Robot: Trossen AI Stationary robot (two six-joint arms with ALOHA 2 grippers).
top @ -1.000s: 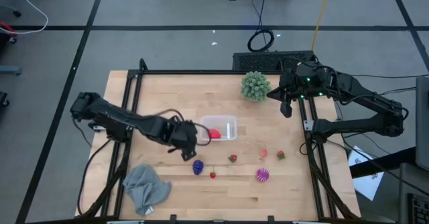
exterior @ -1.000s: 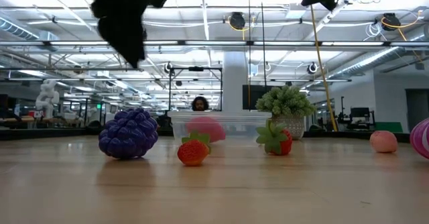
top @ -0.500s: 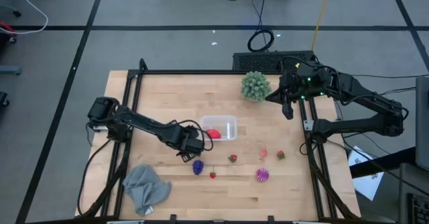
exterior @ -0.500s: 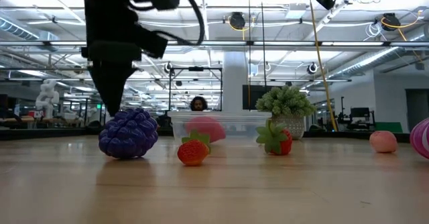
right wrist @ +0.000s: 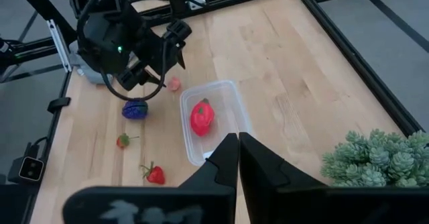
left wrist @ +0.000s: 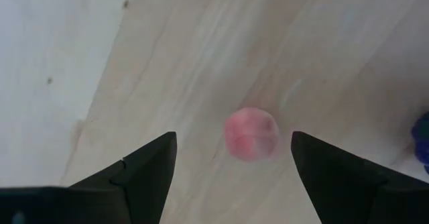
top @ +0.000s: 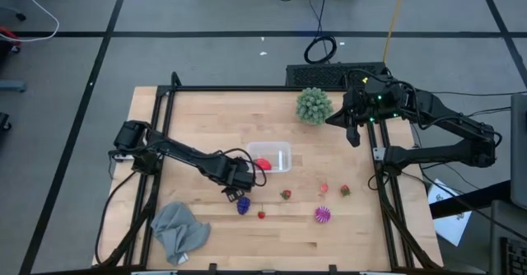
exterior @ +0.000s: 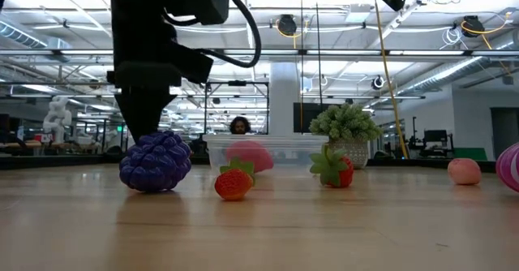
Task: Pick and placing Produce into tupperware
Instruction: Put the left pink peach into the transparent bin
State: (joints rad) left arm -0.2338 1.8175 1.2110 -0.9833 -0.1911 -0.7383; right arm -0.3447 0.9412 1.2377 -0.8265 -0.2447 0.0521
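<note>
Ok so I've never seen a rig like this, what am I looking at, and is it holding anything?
Two robot arms work at a wooden table. One picture looks straight down, one looks level across the tabletop, and two come from cameras on the wrists. On the table lie small toy fruits, a clear container with a red fruit inside, a grey cloth and a green potted plant. The left gripper hangs open over a pink fruit, beside a purple berry; it holds nothing. The right gripper is shut near the plant, empty.
</note>
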